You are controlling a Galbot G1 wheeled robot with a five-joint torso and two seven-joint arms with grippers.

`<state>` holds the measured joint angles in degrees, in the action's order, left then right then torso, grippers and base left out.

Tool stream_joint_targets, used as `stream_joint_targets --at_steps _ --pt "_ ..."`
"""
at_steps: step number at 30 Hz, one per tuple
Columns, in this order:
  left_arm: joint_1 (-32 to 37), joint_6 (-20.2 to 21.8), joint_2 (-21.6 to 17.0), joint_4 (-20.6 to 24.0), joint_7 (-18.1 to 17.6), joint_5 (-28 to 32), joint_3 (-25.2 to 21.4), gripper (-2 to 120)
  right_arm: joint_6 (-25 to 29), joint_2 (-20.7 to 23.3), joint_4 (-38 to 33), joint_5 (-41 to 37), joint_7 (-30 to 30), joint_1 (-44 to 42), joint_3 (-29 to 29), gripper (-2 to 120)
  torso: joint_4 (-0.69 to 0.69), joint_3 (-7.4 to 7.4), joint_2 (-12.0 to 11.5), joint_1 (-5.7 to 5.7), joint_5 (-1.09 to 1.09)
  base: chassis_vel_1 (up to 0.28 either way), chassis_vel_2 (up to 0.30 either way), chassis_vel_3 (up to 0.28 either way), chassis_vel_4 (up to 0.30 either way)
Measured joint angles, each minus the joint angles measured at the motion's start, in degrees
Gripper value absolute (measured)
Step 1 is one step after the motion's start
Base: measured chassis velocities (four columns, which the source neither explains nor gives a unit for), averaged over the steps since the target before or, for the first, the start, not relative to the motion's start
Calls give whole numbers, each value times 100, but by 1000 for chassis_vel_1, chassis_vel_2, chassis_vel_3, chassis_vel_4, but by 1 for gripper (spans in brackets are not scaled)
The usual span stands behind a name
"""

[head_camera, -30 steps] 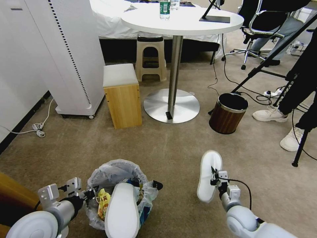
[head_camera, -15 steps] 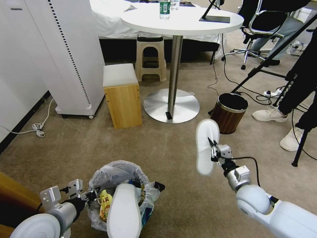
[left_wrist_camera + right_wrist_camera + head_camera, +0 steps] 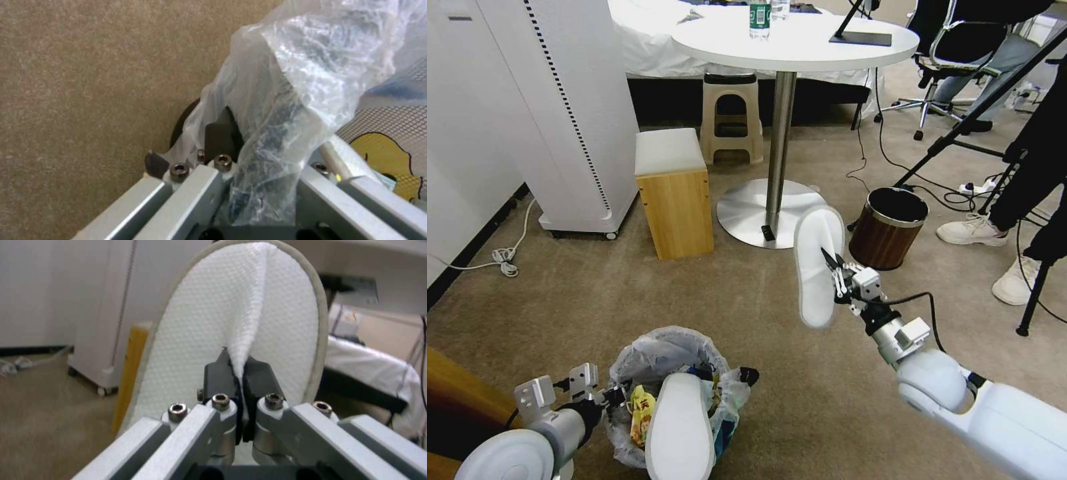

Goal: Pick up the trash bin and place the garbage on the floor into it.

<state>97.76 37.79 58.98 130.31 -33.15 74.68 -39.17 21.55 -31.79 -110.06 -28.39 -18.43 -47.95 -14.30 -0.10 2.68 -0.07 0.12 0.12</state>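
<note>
Right gripper (image 3: pixel 832 275): clamped on a pinch of fabric of white slipper (image 3: pixel 819 265), high above floor (image 3: pixel 774 313). Risk: thin fold slipping out.
Left gripper (image 3: pixel 616 395): clenched on trash bin (image 3: pixel 670 353) rim and liner. Risk: first slipper (image 3: pixel 679 427) overhanging, crowding the opening.
</note>
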Motion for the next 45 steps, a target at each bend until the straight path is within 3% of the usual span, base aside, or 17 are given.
stream_joint_targets --at_steps 12,21,33,45 --pt "-9 52 -51 80 14 -1 97 0 464 -239 270 208 524 268 -71 0 0 0 0 0 0 0 0 0 0" --pt "69 94 -41 192 32 -25 120 0 1228 -919 446 -41 1029 1098 -778 0 1 0 0 0 -2 0 0 0 0" --pt "65 96 4 236 28 -41 139 0 1377 -1343 412 -364 1285 1502 -1404 0 0 0 0 0 -1 0 0 0 0" --pt "95 110 -7 419 -4 15 155 0 1540 -1892 894 -524 1473 2209 -2242 0 0 1 0 0 0 0 0 0 0"
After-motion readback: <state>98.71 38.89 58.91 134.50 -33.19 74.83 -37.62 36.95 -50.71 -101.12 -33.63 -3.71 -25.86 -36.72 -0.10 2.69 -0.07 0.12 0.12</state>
